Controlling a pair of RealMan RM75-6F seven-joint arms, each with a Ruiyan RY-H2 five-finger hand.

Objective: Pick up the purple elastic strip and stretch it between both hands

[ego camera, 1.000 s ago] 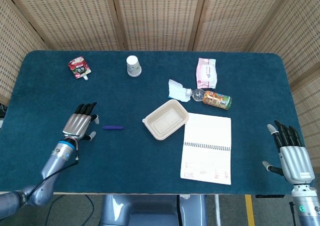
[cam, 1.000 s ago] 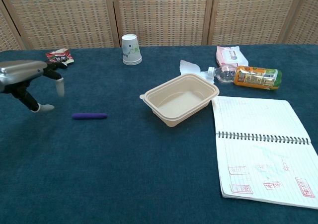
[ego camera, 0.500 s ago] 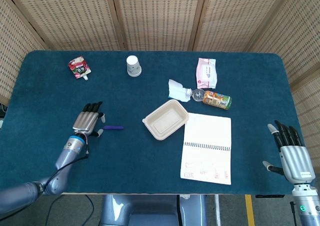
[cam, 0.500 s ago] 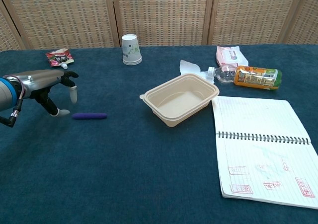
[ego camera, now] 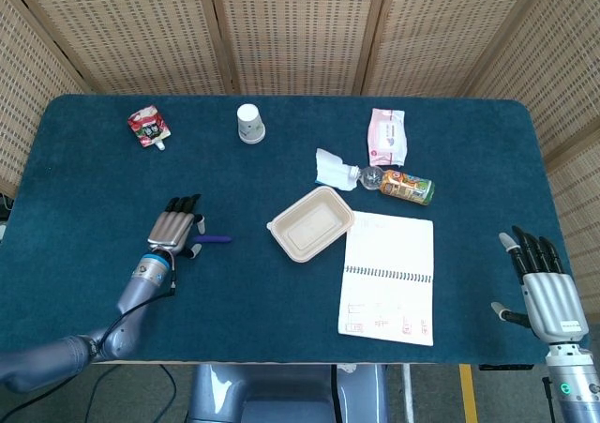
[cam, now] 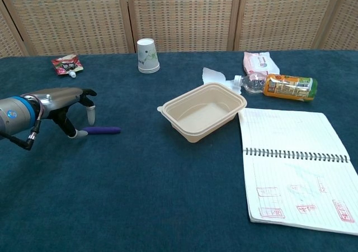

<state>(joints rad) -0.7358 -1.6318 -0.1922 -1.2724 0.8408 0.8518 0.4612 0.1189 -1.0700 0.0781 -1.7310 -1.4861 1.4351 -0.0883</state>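
The purple elastic strip (ego camera: pixel 215 239) (cam: pixel 102 130) lies flat on the blue table, left of the beige tray. My left hand (ego camera: pixel 174 228) (cam: pixel 66 101) is palm down at table level beside the strip's left end, fingers spread and pointing down; its thumb tip sits right at that end, and nothing is held. My right hand (ego camera: pixel 544 282) stays near the table's front right corner, fingers apart and empty; the chest view does not show it.
A beige plastic tray (ego camera: pixel 311 222) (cam: pixel 203 111) stands mid-table, an open spiral notebook (ego camera: pixel 389 277) (cam: pixel 296 163) to its right. Further back are a paper cup (ego camera: pixel 249 123), a red pouch (ego camera: pixel 147 127), crumpled tissue (ego camera: pixel 330 168), a lying bottle (ego camera: pixel 403 186) and a pink wipes pack (ego camera: pixel 387 136).
My left hand has moved right toward the strip, from well left of it to beside its left end. The strip and my right hand have stayed put.
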